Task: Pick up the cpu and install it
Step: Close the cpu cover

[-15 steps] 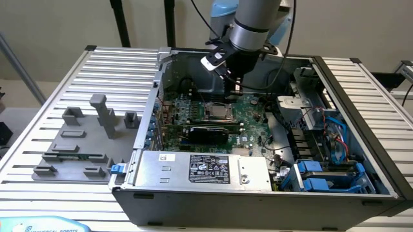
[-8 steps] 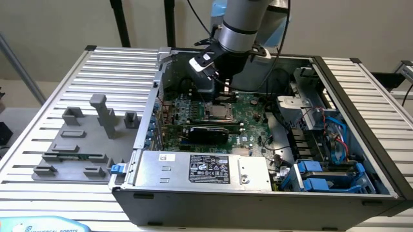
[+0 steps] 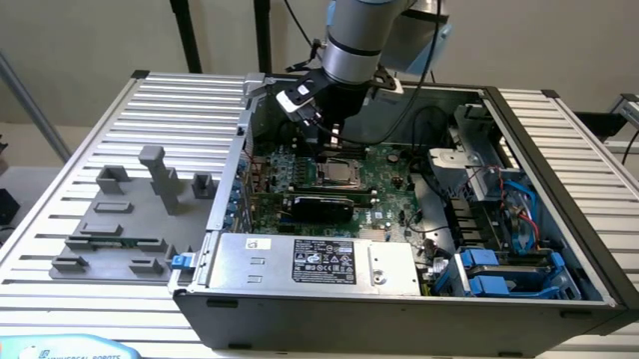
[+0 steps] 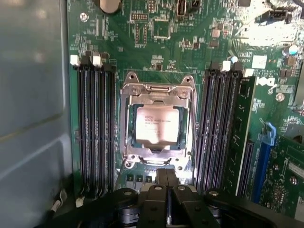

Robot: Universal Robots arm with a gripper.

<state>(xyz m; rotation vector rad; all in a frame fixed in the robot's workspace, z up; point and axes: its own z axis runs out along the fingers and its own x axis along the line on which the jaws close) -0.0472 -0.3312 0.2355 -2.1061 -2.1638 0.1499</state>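
Hovering above socket | pincer together, holding nothing | cpu flat inside socket, middle of exterior view, between memory slots | judged: cpu already dropped in, hence empty grip

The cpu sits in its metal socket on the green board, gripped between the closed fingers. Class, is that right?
Not quite. The cpu does sit in its metal socket on the green board, but the gripper is not holding it: the wrist view shows the closed fingers empty and apart from the cpu.
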